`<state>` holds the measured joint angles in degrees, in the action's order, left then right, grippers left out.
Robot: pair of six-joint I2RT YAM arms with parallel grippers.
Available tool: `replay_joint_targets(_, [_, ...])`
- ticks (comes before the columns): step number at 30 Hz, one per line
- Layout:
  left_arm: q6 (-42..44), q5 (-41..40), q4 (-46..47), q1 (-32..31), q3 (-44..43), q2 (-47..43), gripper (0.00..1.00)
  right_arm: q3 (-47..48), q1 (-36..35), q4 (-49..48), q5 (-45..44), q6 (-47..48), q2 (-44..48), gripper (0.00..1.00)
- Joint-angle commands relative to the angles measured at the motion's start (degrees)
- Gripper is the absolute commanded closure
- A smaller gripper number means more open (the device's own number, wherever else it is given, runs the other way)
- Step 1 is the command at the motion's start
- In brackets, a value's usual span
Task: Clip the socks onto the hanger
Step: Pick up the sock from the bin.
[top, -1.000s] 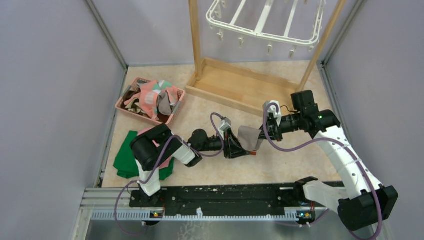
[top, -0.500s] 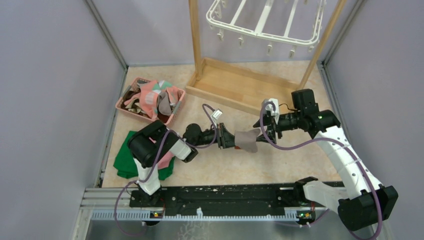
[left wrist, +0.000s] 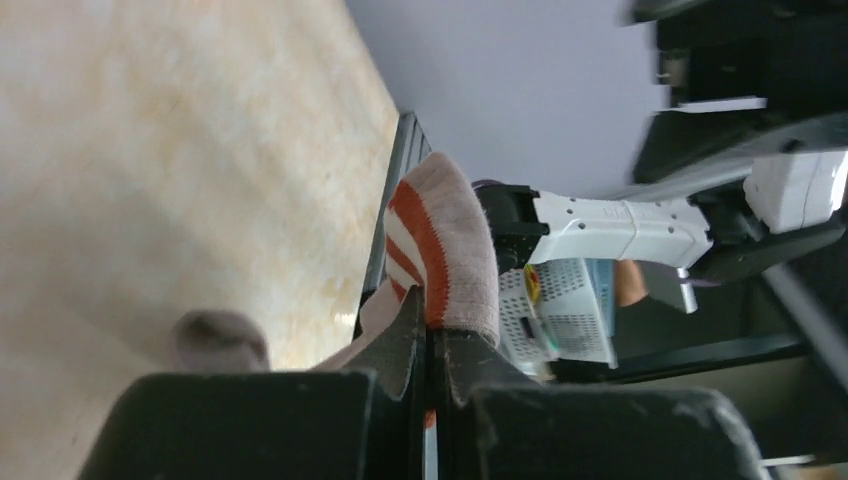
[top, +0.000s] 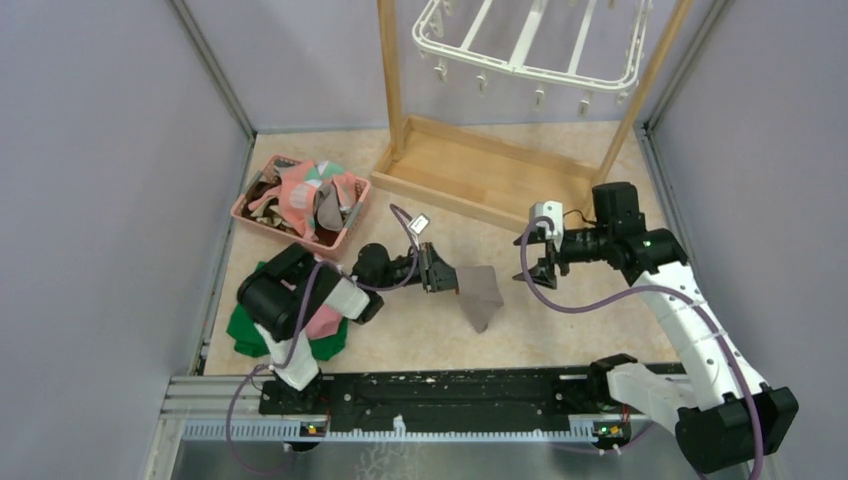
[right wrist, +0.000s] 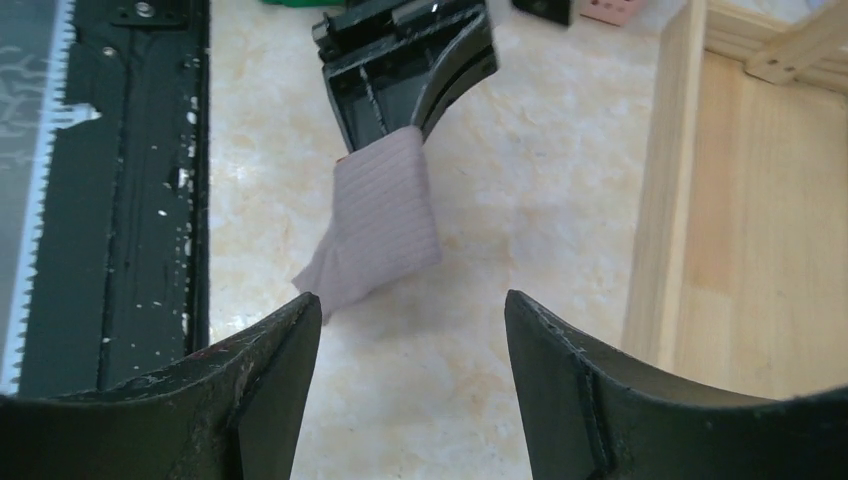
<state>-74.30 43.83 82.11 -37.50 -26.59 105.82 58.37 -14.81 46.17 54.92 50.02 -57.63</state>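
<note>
A grey-brown sock [top: 480, 295] with a red-white striped cuff [left wrist: 440, 245] hangs from my left gripper [top: 447, 279], which is shut on the cuff just above the table's middle. In the left wrist view the jaws [left wrist: 432, 335] pinch the cuff tightly. My right gripper [top: 523, 266] stands open a short way to the right of the sock, holding nothing. In the right wrist view its fingertips [right wrist: 412, 312] are spread wide, with the sock [right wrist: 385, 225] hanging beyond them. More socks [top: 310, 195] fill the pink basket. The white hanger [top: 530, 62] hangs from the wooden stand at the back.
The pink basket [top: 247, 213] sits at the back left. The wooden frame stand [top: 470, 175] has its base behind the grippers and one side close to the right gripper [right wrist: 740, 200]. A green cloth [top: 243, 325] lies under the left arm. A black rail [top: 450, 395] runs along the near edge.
My right gripper opened, let go of the sock and stayed about where it was. My left gripper shut on the cuff and moved left with the sock, which now hangs from it alone.
</note>
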Motion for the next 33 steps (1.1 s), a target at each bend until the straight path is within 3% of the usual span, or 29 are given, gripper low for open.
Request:
replay_joint_targets(1, [33.9, -3.3, -10.8, -2.7, -2.3, -16.9, 1.00, -3.1, -1.6, -1.7, 9.8, 1.1, -1.7, 0.32])
replay_joint_targets(4, [73.3, -12.4, -27.7, -9.7, -2.0, -28.2, 1.00, -3.4, -2.9, -3.0, 12.9, -1.5, -3.4, 0.30])
replay_joint_targets(6, [93.9, -16.6, -29.0, -14.2, 0.7, -32.7, 1.00, -2.7, -3.3, -2.7, 14.1, -2.0, -4.0, 0.30])
replay_joint_targets(9, [114.7, -17.1, -23.4, -17.0, 6.2, -34.7, 1.00, -2.3, -3.5, -2.1, 15.1, -2.0, -3.9, 0.27])
replay_joint_targets(13, [134.2, -18.5, -15.7, -18.3, 8.1, -31.5, 1.00, -4.1, -4.3, -2.7, 17.5, -2.2, -4.4, 0.21])
replay_joint_targets(16, [148.6, -24.2, -13.6, -19.9, 7.6, -28.7, 1.00, -4.2, -5.0, -2.8, 17.9, -2.8, -5.2, 0.18])
replay_joint_targets(21, [164.6, -34.0, -4.9, -22.7, 8.0, -25.3, 1.00, -5.0, -5.5, -7.2, 19.1, -10.0, -6.3, 0.17])
replay_joint_targets(24, [170.6, -38.1, -0.4, -24.6, 8.0, -22.7, 1.00, -7.0, -5.5, -18.7, 15.5, -24.5, -7.1, 0.17])
replay_joint_targets(26, [172.8, -41.3, 3.2, -25.8, 7.8, -20.2, 1.00, -8.0, -5.6, -26.4, 11.3, -34.0, -7.7, 0.17])
replay_joint_targets(30, [176.9, -44.8, 14.8, -27.8, 8.1, -12.3, 1.00, -8.2, -5.6, -29.1, 12.0, -38.2, -8.5, 0.18])
replay_joint_targets(33, [176.1, -45.6, 15.4, -29.0, 7.9, -11.0, 1.00, -7.9, -5.6, -29.7, 8.6, -40.0, -8.3, 0.18])
